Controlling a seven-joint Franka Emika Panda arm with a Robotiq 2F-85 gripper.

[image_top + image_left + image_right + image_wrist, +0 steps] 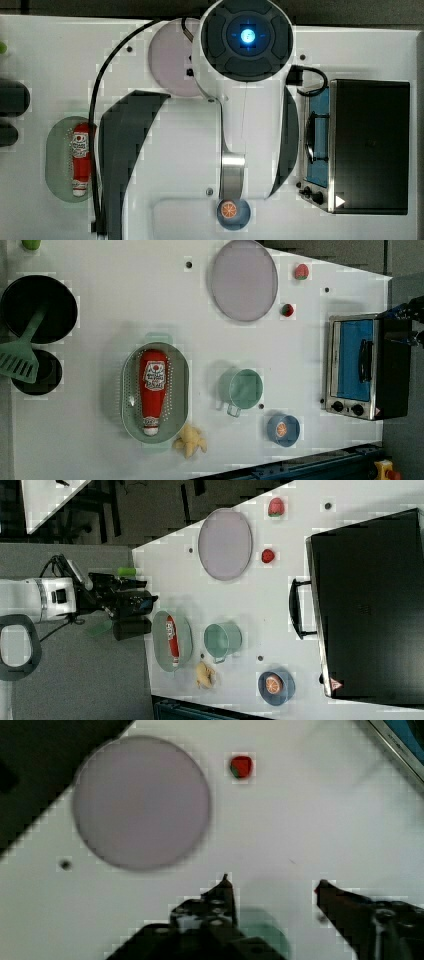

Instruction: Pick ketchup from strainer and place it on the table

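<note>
The ketchup (152, 388) is a red squeeze bottle with a white label. It lies lengthwise in the pale mint strainer (181, 390) on the white table (110, 295). The top view shows the ketchup (81, 159) and strainer (56, 160) at its left, beside the arm's dark shadow. In the right view the ketchup (172, 639) rests in the strainer (160, 642) near the table's edge. My gripper (273, 881) is open with nothing between its fingers. It hangs well above the table, apart from the strainer, over the bare table between the plate and the round green cup (265, 932).
A lilac plate (244, 280) and two strawberries (300, 271) (287, 310) lie on the table. A toaster oven (360, 365) stands at the left view's right. The green cup (242, 388), a blue bowl with an orange slice (283, 429), a yellow toy (190, 441), black pots (37, 307) and a green spatula (19, 357) are there too.
</note>
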